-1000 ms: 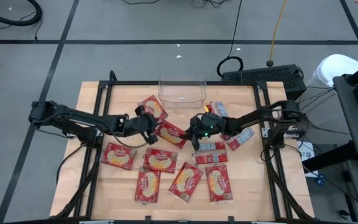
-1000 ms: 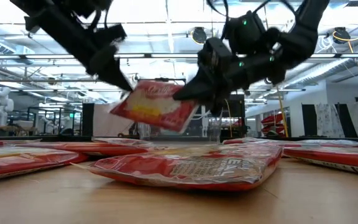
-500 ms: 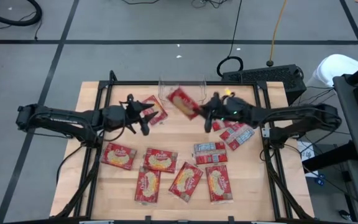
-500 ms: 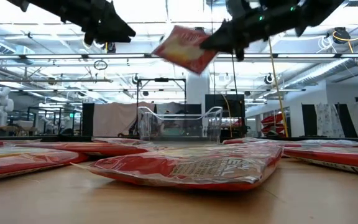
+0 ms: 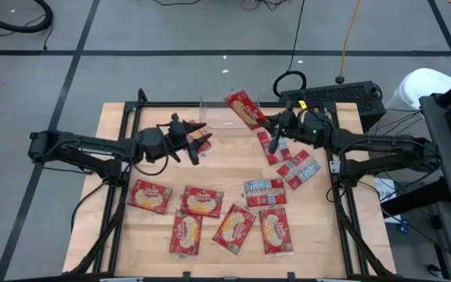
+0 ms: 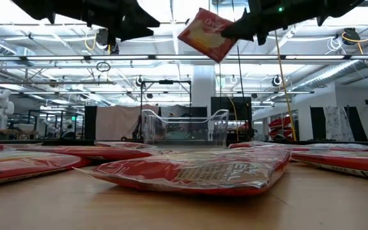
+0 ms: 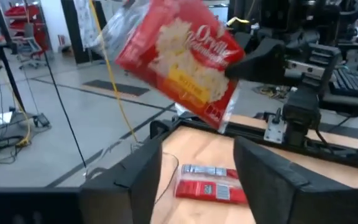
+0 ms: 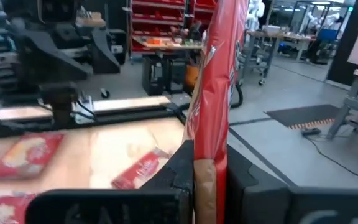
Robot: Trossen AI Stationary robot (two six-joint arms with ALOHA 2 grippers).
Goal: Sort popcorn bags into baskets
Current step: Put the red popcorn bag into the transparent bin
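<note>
My right gripper (image 5: 263, 121) is clamped on a popcorn bag (image 5: 243, 108) high over the clear basket's (image 5: 210, 117) right end; released there, it could miss, while my left gripper (image 5: 196, 141) hangs apart, empty.

red popcorn bag (image 5: 243, 107) | tilted, aloft over clear basket (image 5: 229, 114) | other bags (image 5: 202, 202) flat on table

The popcorn bags (image 5: 202, 202) are red packets of thin, glossy film that catches the ceiling light in the low view — the one pinched in the right gripper (image 5: 271, 123) shows a creased, crinkled edge. The basket (image 6: 185, 126) is clear, smooth plastic, see-through and shiny at its rim. The table (image 5: 116, 227) is pale wood with a matt, planked surface, framed by black metal rails (image 5: 337, 196) — the arms look matt dark.
</note>
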